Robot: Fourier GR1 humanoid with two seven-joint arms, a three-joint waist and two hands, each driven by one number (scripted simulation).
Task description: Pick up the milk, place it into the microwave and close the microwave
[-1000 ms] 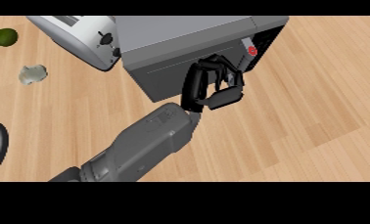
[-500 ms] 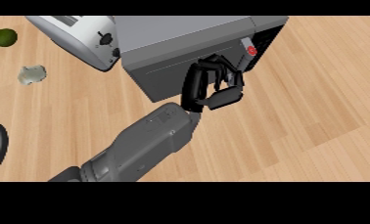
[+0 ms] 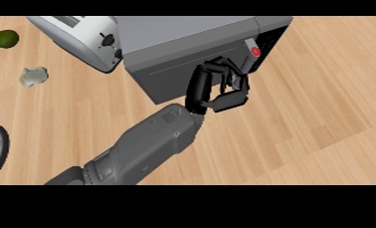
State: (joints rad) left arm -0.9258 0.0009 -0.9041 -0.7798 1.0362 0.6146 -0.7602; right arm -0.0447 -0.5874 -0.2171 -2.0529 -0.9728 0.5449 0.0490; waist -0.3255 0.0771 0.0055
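Fingers (image 3: 234,78) of black hand (image 3: 214,90) curl against boxy grey microwave (image 3: 187,53).

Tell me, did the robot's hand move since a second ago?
No. The hand sits at the same spot against the microwave front, just left of the red button, fingers curled as before.

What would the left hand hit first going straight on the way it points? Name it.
The microwave's door: the left hand points up the view at that grey front panel, curled fingers right against it. Contact itself is hard to judge from this angle.
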